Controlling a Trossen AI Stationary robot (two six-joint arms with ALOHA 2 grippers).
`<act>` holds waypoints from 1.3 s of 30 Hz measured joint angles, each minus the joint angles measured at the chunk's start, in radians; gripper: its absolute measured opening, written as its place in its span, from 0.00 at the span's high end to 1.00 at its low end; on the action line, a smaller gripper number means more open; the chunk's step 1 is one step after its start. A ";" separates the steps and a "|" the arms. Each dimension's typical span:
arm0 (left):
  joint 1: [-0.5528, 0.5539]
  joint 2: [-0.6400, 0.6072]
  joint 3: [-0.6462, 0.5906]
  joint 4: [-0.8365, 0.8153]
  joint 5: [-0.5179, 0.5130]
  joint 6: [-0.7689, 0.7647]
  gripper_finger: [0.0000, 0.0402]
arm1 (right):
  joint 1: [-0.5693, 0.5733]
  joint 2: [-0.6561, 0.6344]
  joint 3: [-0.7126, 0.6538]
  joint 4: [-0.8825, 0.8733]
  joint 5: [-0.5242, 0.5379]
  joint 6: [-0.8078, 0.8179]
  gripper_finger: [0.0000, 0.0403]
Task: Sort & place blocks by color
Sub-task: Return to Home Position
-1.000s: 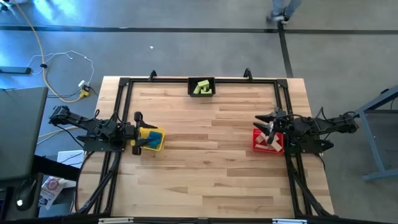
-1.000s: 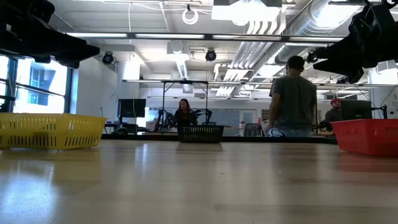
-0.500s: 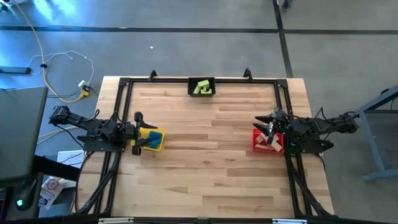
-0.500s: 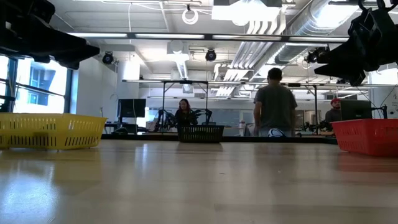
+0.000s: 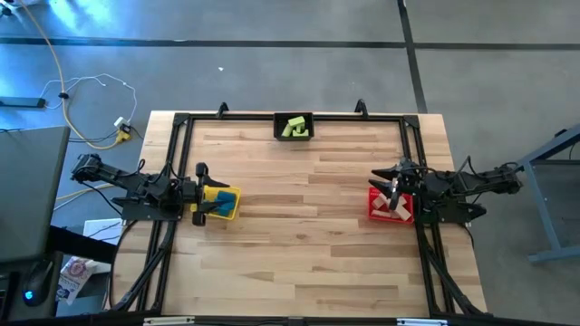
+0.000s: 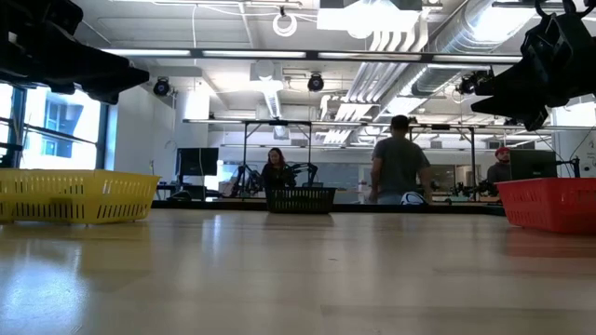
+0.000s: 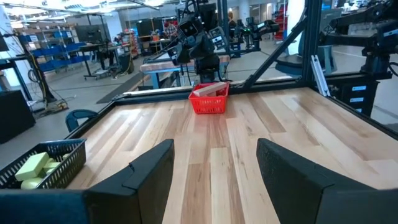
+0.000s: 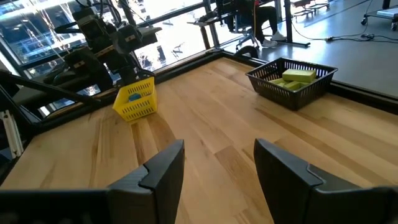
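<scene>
Blocks (image 5: 295, 128) lie sorted in the black bin (image 5: 277, 127), yellow bin (image 5: 237, 204) and red bin (image 5: 372, 206), likely light, stiff wood you would pinch across flat faces, while both arms' jaws stand half open and empty.

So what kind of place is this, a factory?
Probably a robotics lab or workshop: bare ducts cross the high ceiling, shelves of blue bins stand on the floor, and a person stands among other benches beyond the wooden table.

We see a wooden counter (image 5: 299, 235), a yellow cable (image 5: 54, 63) on the floor (image 5: 272, 72) off its far left corner, and a person (image 6: 399, 172) standing beyond.
</scene>
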 joint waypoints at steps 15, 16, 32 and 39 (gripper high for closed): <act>0.000 0.000 0.000 0.000 0.000 -0.001 0.46 | 0.000 0.000 0.000 0.000 0.000 -0.001 0.56; 0.000 0.000 0.000 0.000 0.000 0.000 0.46 | 0.000 0.000 0.000 0.000 0.000 -0.001 0.56; 0.000 0.000 0.000 0.000 0.000 -0.001 0.46 | 0.000 0.000 0.000 0.000 0.000 -0.001 0.56; 0.000 0.000 0.000 0.000 0.000 -0.001 0.46 | 0.000 0.000 0.000 0.000 0.000 -0.001 0.56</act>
